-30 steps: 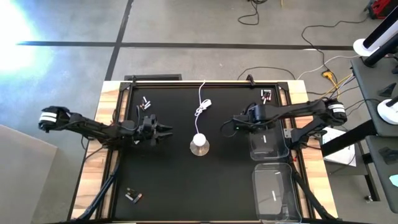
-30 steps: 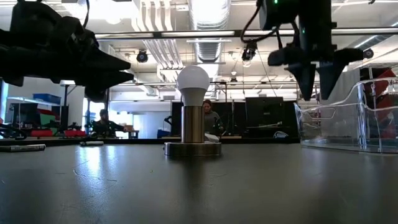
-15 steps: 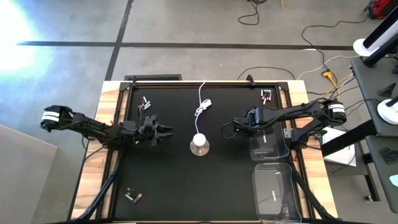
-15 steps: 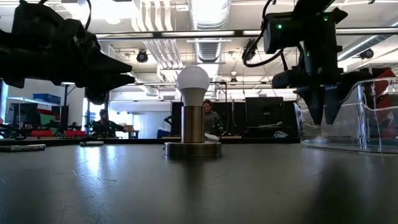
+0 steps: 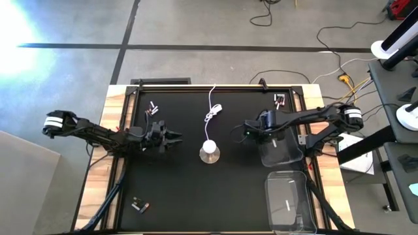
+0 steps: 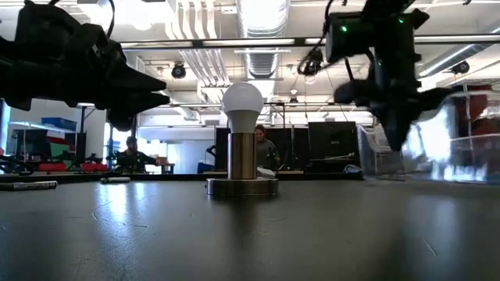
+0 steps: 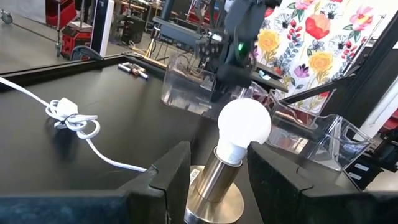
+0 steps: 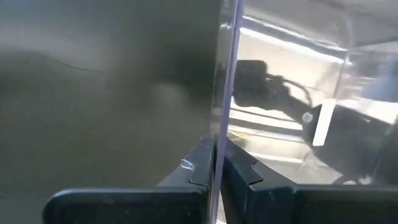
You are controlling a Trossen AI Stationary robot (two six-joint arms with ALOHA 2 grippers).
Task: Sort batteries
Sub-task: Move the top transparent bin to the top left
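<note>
Two grippers working, my right gripper (image 8: 217, 163) pinching shut on the bin (image 5: 282, 151) wall, my left gripper (image 5: 175, 138) hanging part-open and empty near the lamp (image 5: 209, 151), batteries (image 5: 280, 100) lying at the mat's (image 5: 222, 189) corners.

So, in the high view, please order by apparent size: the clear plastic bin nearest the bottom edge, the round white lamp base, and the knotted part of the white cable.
1. Clear plastic bin, clearly largest.
2. Round white lamp base.
3. White cable's knot, slightly smaller than the base.
</note>
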